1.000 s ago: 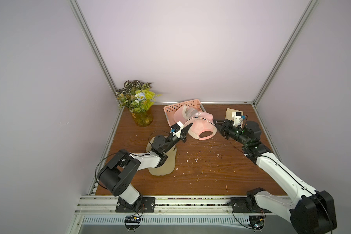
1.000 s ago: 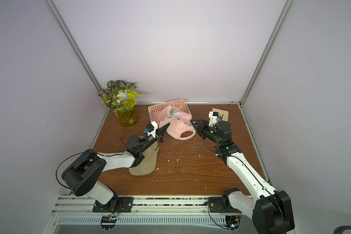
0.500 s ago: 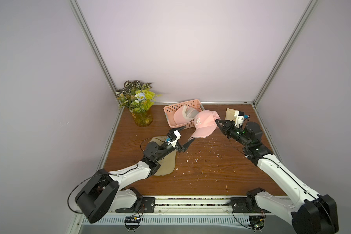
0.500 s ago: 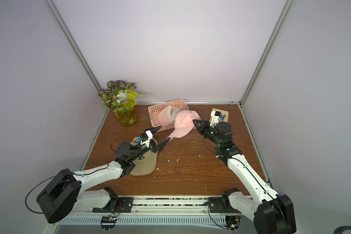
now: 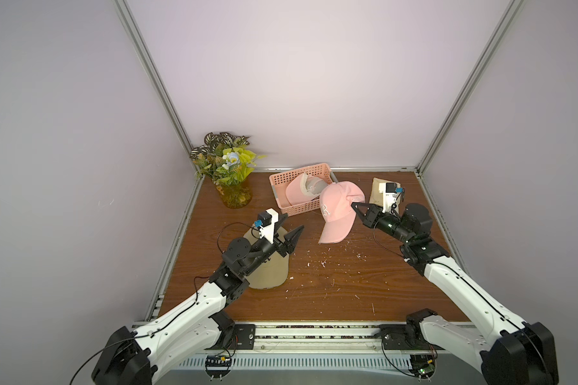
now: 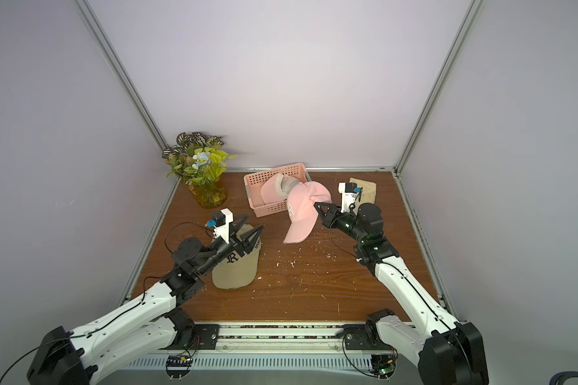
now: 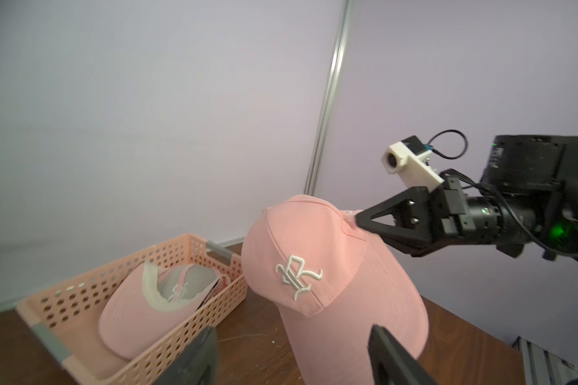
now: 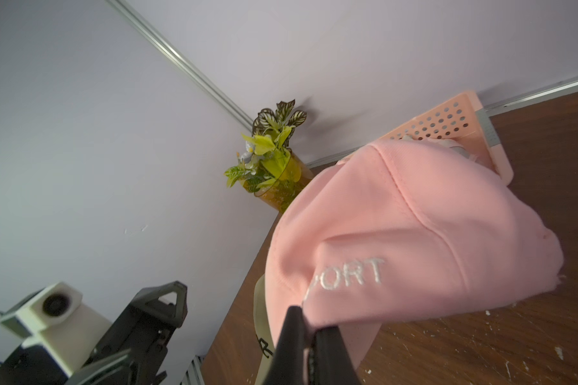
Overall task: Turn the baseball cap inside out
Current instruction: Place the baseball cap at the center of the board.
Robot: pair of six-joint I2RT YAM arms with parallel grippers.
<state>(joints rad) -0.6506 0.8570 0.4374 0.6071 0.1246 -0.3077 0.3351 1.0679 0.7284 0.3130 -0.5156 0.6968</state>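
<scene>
A metal rail runs along the near edge of the brown wooden desk, whose surface is flecked with white crumbs. Toward the left edge, the left gripper hovers with its fingers spread wide, holding nothing, above a tan fabric baseball cap. Past the middle, the right gripper pinches the side of the pink baseball cap, logo outward and brim hanging toward the wood. Along the far edge stand a pink perforated plastic basket holding another pink cap, a beige folded cloth and an amber glass vase of artificial leaves. Plain lilac walls surround the desk.
</scene>
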